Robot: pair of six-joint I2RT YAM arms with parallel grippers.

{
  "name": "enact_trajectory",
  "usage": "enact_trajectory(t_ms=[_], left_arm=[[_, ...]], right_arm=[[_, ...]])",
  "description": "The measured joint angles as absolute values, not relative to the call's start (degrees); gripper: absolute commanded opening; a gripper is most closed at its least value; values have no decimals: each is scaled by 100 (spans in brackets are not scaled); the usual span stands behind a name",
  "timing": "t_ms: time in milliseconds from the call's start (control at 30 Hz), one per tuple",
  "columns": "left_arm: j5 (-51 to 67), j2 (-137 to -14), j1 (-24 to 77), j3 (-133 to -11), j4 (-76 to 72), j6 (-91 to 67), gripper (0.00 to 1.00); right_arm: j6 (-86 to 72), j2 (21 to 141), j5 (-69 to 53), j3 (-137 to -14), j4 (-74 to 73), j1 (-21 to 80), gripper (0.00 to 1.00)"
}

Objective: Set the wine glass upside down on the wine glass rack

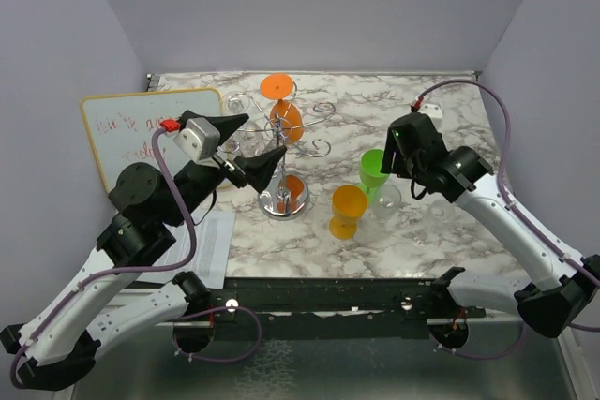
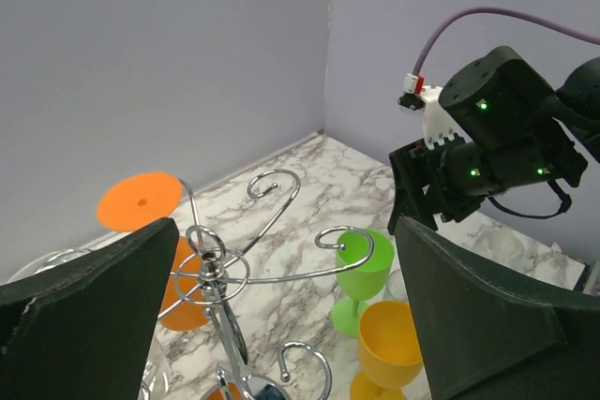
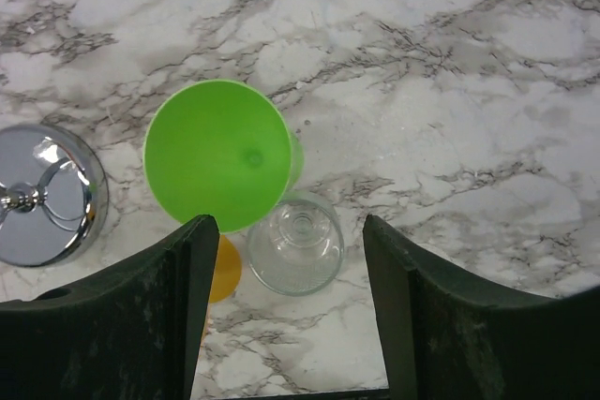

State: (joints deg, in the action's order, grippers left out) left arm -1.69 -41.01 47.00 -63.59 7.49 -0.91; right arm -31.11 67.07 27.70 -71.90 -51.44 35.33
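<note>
Right wrist view: open, empty right fingers (image 3: 141, 316) over a clear glass (image 3: 295, 245) hard beside the green glass (image 3: 217, 152) could topple either; left fingers (image 2: 84, 325) gape empty near the rack (image 2: 208, 264).

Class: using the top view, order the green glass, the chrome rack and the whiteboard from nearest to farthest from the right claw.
1. Green glass, just left of the right claw.
2. Chrome rack, table centre.
3. Whiteboard, far left.
</note>
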Motion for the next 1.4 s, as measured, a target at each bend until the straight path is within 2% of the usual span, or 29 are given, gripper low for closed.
enact_trajectory(t_ms=[267, 400, 533, 700, 733, 1133, 1400], left_arm=[[49, -4154, 4700, -6213, 596, -143, 99], [45, -4189, 4700, -6215, 517, -222, 99], [47, -4252, 4700, -6235, 484, -287, 99], [71, -4320, 4700, -6270, 491, -410, 99], [86, -4346, 4700, -6316, 504, -440, 99], [303, -4821, 4700, -6934, 523, -1153, 99], [193, -5721, 4698, -7540, 126, -1962, 97]], right_arm=[[-3457, 6967, 3085, -6648, -4923, 3529, 54], [-3507, 7343, 3087, -6453, -4602, 3529, 39], [-3540, 7513, 3087, -6399, -4316, 3529, 28], [-3618, 7522, 3170, -6399, -4115, 3524, 3], [-3651, 7522, 3216, -6399, -4093, 3524, 1], [-3603, 6888, 4077, -6132, -3124, 3503, 1], [-3518, 5277, 4436, -5231, -1737, 3485, 1]])
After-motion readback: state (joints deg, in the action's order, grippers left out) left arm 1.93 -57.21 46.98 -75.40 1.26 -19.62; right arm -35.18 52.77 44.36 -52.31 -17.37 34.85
